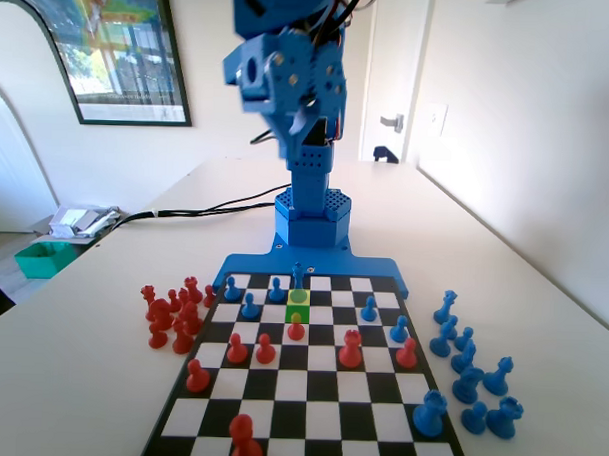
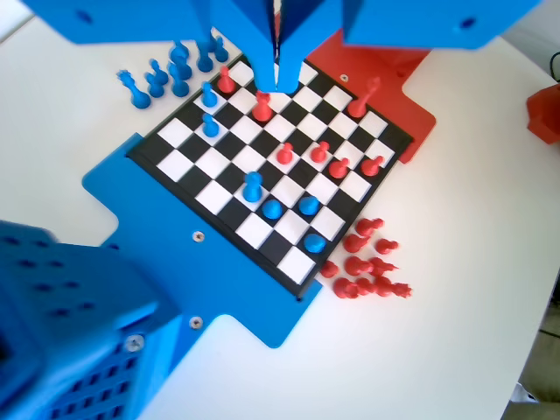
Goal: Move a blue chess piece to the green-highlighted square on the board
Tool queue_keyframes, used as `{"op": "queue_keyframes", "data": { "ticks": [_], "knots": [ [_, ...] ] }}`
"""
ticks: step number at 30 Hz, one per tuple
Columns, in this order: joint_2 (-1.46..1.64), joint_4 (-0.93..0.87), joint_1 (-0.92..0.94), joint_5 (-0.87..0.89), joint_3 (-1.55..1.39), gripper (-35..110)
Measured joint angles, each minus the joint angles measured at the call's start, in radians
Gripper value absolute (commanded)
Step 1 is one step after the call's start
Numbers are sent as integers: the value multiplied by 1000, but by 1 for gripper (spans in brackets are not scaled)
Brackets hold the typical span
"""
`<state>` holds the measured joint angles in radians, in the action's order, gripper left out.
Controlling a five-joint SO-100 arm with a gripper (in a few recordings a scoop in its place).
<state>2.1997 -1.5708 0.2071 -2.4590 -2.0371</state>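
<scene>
Gripper (image 2: 278, 74) raised high above the board (image 2: 185, 199), jaws pressed narrow together, holding nothing. Far below and nearer the arm's base, blue chess piece (image 1: 298, 296) apparently standing next to the green-highlighted square (image 1: 298, 310).

I find no legible text, label, brand, number or sign; the framed picture (image 1: 121, 46) on the wall behind me is too blurred to read.

My matt blue plastic tool (image 2: 278, 80) hangs over the smooth chequered black-and-white board (image 2: 229, 210); the white table (image 1: 80, 360) looks matt.
</scene>
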Motion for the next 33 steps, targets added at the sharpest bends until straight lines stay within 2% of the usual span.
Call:
{"op": "queue_keyframes", "data": {
  "ticks": [11, 20, 33],
  "knots": [
    [-210, 284, 66, -63, -163, 7],
    [-285, 370, -34, 25, -221, 10],
    [-285, 545, -63, 8, -376, 11]
  ]
}}
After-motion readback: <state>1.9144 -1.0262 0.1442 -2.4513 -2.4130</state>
